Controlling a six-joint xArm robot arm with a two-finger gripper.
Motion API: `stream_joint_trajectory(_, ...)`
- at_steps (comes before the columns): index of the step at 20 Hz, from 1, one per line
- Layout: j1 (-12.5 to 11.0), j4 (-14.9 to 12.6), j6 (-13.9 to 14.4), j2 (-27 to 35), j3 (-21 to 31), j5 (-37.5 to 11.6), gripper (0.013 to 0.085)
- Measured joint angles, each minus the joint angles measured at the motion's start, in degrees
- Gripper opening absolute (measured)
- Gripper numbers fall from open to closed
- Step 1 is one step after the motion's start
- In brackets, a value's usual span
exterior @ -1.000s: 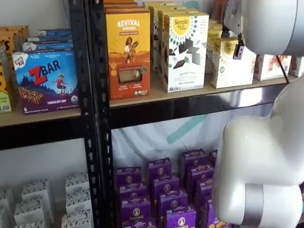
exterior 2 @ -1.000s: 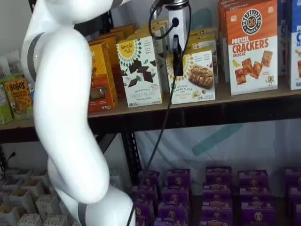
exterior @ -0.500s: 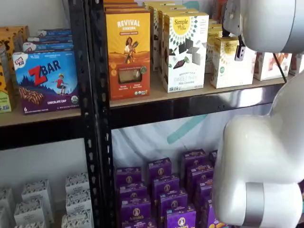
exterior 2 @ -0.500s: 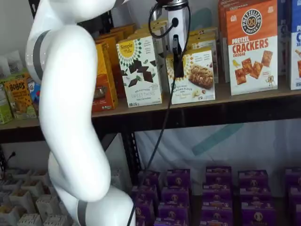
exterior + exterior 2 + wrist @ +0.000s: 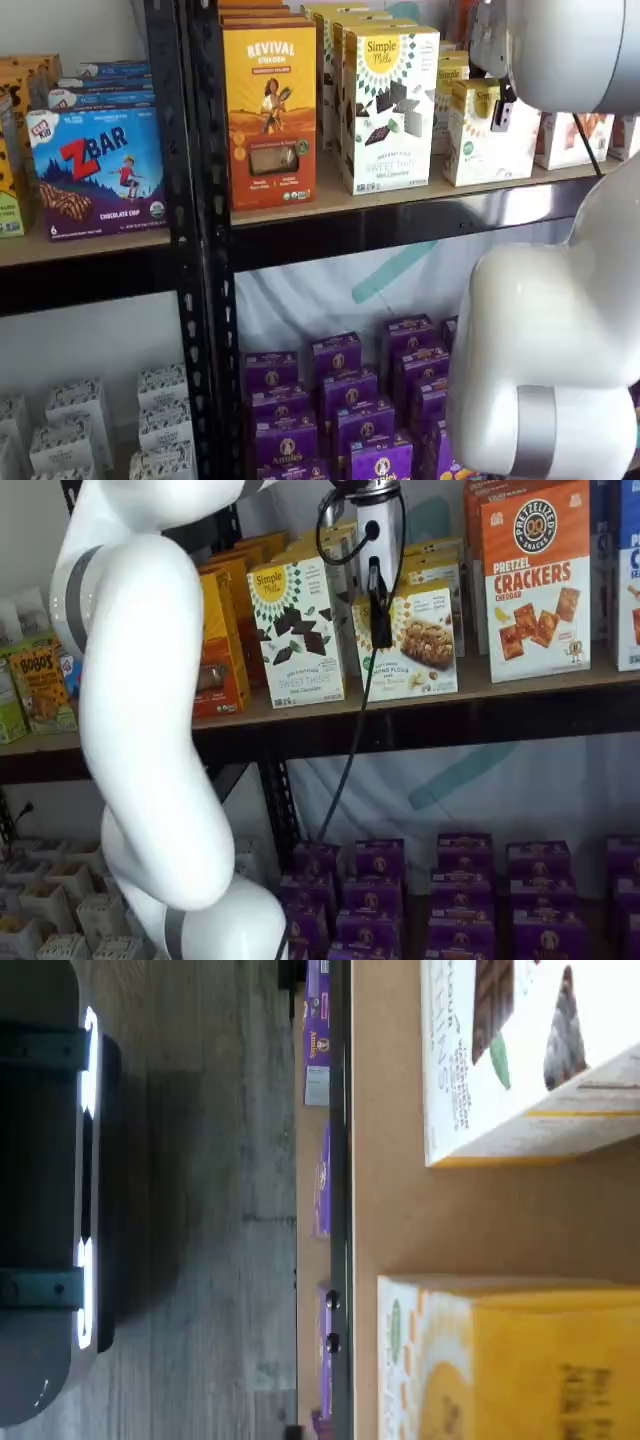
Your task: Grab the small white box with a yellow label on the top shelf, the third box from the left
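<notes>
The small box (image 5: 410, 640) stands upright on the top shelf (image 5: 520, 685), upper centre of a shelf view; the gripper (image 5: 378, 605) hangs right at its front-left edge — only one black finger shows, so I cannot tell its grip; the box lies just behind it.

My wrist view, turned sideways: the small white box (image 5: 500, 1360), yellow top facing me, standing on the tan top shelf (image 5: 400, 1210). Beside it, apart, a taller white carton (image 5: 520, 1050). Past the shelf edge, purple boxes (image 5: 318, 1030), grey wooden floor (image 5: 210, 1210), a dark mount (image 5: 45, 1210).
</notes>
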Motion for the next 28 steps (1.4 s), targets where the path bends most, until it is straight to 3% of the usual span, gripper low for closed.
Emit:
stream_joint_trajectory(1,-0.11,0.17,-0.1,-0.1,0.13,-0.16,0.065)
stream_joint_trajectory(6,-0.74,1.13,-0.65,-0.66,0.87,-1.03,0.065)
stream_joint_trajectory(8,-1.14,2.03,-0.96,-0.93,1.22,-1.42,0.057)
stream_joint_trajectory(12,-1.26,2.49,-1.08,-1.36,1.79,-2.14,0.053)
stream_joint_trajectory(15,-1.3,2.88,-1.09,-1.55,2.02,-2.3,0.045)
stream_joint_trajectory(19,-1.28,2.84,-1.13,-1.91,2.53,-2.85,0.045)
stream_joint_trajectory(22,-1.5,3.06,-1.31,-2.04,2.69,-2.81,0.037)
stream_joint_trajectory(28,-1.86,2.93,-1.57,-1.8,2.04,-1.37,0.037)
